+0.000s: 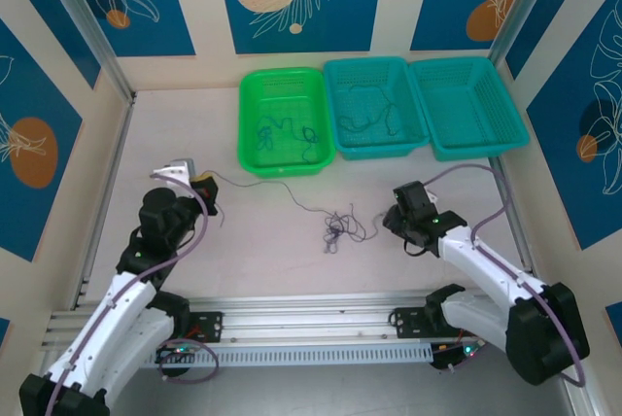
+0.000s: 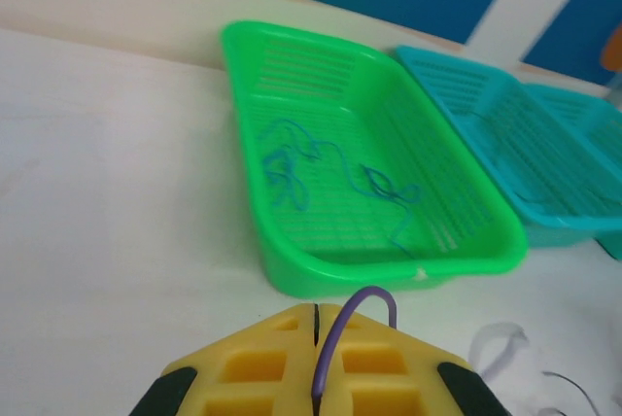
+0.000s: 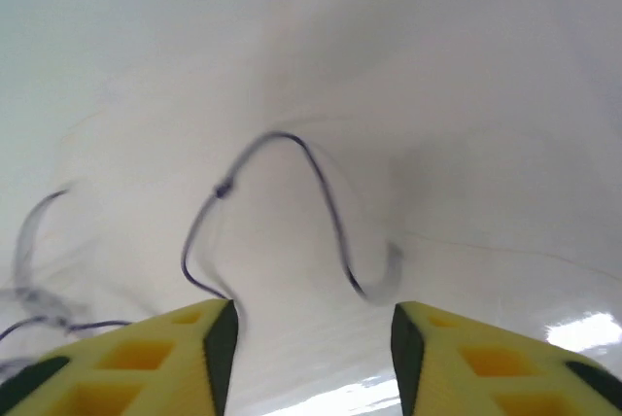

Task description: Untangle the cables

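On the worktop (image 1: 262,260), seen from above, the tangled cables (image 1: 335,226) lie between the arms, nearer the right pincer (image 1: 394,224), with one strand (image 1: 272,184) trailing left to the left pincer (image 1: 206,188). Left wrist: its fingers (image 2: 262,358) press together, pinching that purple strand. Right wrist: the pincer stands spread, a loop (image 3: 321,183) just ahead.

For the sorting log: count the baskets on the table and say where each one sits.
3. They stand in a row at the far edge of the table: the green basket on the left, the middle teal basket beside it, the right teal basket last. None seems hidden.
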Tool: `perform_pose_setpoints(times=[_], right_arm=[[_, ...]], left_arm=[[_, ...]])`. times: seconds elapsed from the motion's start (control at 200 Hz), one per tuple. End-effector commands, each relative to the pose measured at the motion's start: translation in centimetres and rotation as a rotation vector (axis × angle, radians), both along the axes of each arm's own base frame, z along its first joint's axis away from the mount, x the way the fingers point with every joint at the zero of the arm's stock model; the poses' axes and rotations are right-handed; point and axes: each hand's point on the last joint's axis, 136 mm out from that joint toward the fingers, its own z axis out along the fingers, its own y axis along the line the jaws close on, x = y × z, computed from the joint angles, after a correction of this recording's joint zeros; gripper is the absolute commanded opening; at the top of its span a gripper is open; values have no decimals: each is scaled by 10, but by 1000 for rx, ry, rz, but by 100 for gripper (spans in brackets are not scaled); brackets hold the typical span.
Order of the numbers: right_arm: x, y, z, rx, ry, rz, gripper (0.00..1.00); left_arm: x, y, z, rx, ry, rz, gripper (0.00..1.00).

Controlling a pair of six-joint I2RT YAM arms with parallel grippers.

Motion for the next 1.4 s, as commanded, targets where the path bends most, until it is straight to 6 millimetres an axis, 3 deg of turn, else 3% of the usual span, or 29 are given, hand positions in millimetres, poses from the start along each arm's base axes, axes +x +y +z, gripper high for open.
perform_pose_setpoints(times=[0.0, 0.1, 0.225, 0.335, 0.495, 0.66, 0.74, 0.755, 0.77, 0.78, 0.81, 0.935, 1.09, 1.23, 1.395], right_arm=[[20, 45, 55, -107, -240, 272, 71], [17, 105, 81, -110, -385, 586, 73], [10, 168, 91, -119, -496, 890, 74], [18, 199, 81, -113, -472, 1009, 72], [27, 231, 43, -80, -419, 1127, 69], [40, 236, 5, -51, -276, 1112, 59], [43, 233, -1, -37, -250, 1096, 34], [43, 233, 1, -30, -252, 1096, 23], [42, 233, 1, -27, -249, 1098, 19], [40, 234, 4, -16, -252, 1103, 8], [38, 234, 10, 3, -254, 1111, 0], [10, 239, 51, 129, -334, 1171, 0], [-18, 224, 109, 357, -448, 1135, 0], [-21, 200, 139, 443, -506, 1028, 0], [-14, 182, 155, 526, -501, 883, 0]], left_arm=[[-1, -26, 23, -83, -78, -150, 0], [-2, -30, 31, -73, -98, -172, 0], [-3, -32, 39, -69, -115, -192, 0], [-4, -33, 39, -75, -111, -196, 0], [-7, -32, 37, -78, -104, -195, 0], [-9, -25, 36, -55, -94, -162, 0], [-7, -18, 31, -36, -73, -118, 0], [-7, -16, 30, -32, -68, -111, 0], [-6, -15, 28, -29, -61, -104, 0], [-6, -14, 28, -26, -59, -99, 0], [-5, -13, 26, -22, -52, -89, 0], [-2, -17, 18, -10, -29, -107, 0], [5, -35, 4, -28, 20, -194, 16], [4, -59, -3, -88, 29, -305, 33], [-11, -79, -10, -26, 23, -397, 55]])
